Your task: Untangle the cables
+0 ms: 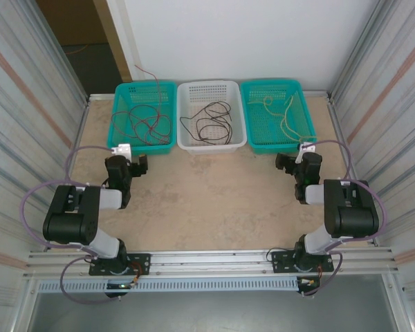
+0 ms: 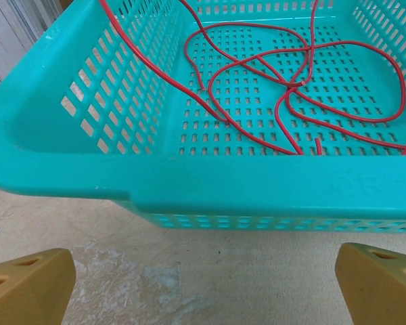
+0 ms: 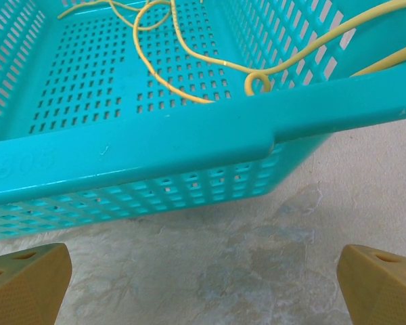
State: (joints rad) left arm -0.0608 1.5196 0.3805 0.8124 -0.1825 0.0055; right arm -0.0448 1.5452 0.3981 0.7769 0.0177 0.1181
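Bright, even, diffuse light; faint soft shadows; crisp wrist views, slightly softer overhead view.

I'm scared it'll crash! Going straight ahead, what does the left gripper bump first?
Probably the near wall of the teal basket, before the red cables inside; the open left gripper faces it.

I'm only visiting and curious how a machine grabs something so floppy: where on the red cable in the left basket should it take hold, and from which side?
Probably the wide outer loop of the red cable, clear of the crossings mid-basket. Come straight down from above: it lies flat on the floor of the teal basket, whose walls block a sideways approach by the open left gripper.
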